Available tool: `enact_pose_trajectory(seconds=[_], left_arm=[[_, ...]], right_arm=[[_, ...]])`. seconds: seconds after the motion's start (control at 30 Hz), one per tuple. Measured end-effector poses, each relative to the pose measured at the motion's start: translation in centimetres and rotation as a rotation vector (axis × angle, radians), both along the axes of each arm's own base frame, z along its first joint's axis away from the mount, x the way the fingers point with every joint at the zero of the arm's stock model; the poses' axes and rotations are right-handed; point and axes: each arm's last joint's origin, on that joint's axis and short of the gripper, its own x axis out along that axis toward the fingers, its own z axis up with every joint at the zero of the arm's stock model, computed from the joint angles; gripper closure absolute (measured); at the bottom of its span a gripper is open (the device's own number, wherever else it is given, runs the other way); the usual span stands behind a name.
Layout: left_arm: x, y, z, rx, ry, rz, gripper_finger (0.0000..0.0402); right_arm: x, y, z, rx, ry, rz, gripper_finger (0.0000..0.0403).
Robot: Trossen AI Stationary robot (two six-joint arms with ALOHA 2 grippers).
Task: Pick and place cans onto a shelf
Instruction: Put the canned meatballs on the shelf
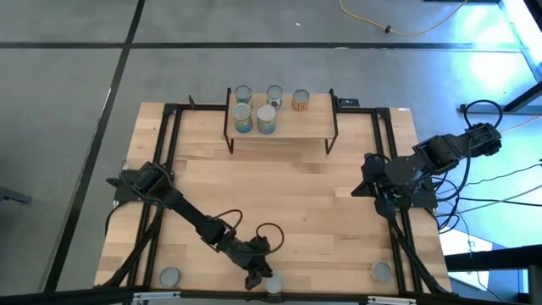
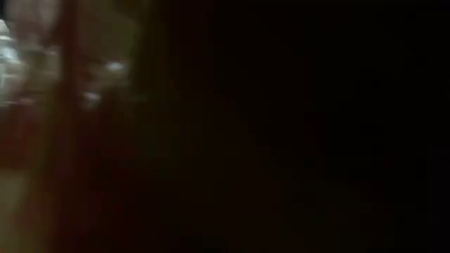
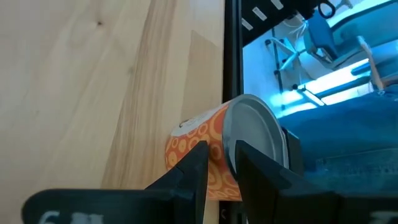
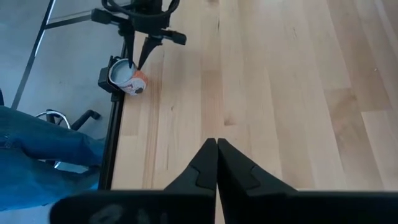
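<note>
High view first: the shelf (image 1: 284, 124) stands at the far edge of the table (image 1: 296, 203), and five cans rest on it. Two blue-sided cans (image 1: 243, 119) and (image 1: 267, 120) stand at the front of the board, two more (image 1: 244, 92) and (image 1: 274, 92) behind them, and an orange can (image 1: 301, 101) to their right. Three other cans sit along the near edge: one at the left (image 1: 170, 276), one at the right (image 1: 382, 271), and one in the middle (image 1: 274, 284), by the near frame rail. The left gripper (image 1: 257, 279) reaches down to that middle can. The right gripper (image 1: 366, 188) waits over the right side of the table.

Low view shows almost only darkness with a blurred reddish streak at the left; nothing in it can be made out.

Left wrist view: the orange patterned can (image 3: 208, 146) sits at the table's edge against the black frame rail (image 3: 230, 56), and the spread fingers (image 3: 189, 171) stand around its side.

Right wrist view: the right arm's own fingers (image 4: 205, 165) are pressed together, holding nothing, above bare wood. Farther off, the left gripper (image 4: 142, 59) points down at the same can (image 4: 127, 76).
</note>
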Motion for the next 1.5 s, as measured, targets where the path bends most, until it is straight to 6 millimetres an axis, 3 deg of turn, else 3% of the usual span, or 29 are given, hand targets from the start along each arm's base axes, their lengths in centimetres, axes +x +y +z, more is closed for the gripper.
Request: enact_pose_trajectory(seconds=[0.37,0.63,0.77,1.07,1.3,1.5], left_arm=[[0.0,0.2,-0.2,0.076,0.066,-0.026,0.0334],[0.3,1.0,-0.6,0.096,0.112,-0.004,0.0391],[0.4,2.2,-1.6,0.111,0.185,0.028,0.0398],[1.3,4.4,0.6,0.123,0.141,0.057,0.0400],[0.9,6.7,4.3,0.183,0.113,0.109,0.0401],[-0.1,9.7,8.9,0.255,0.056,0.201,0.0401]], right_arm=[[0.0,0.1,0.0,0.013,0.002,0.014,0.0396],[0.0,0.1,0.0,0.013,0.001,0.014,0.0397],[0.0,0.1,0.0,0.014,-0.001,0.013,0.0397],[0.1,0.1,0.1,0.020,-0.007,0.017,0.0396],[0.1,0.1,0.1,0.018,-0.007,0.020,0.0396],[0.1,0.1,0.1,0.017,-0.008,0.021,0.0396]])
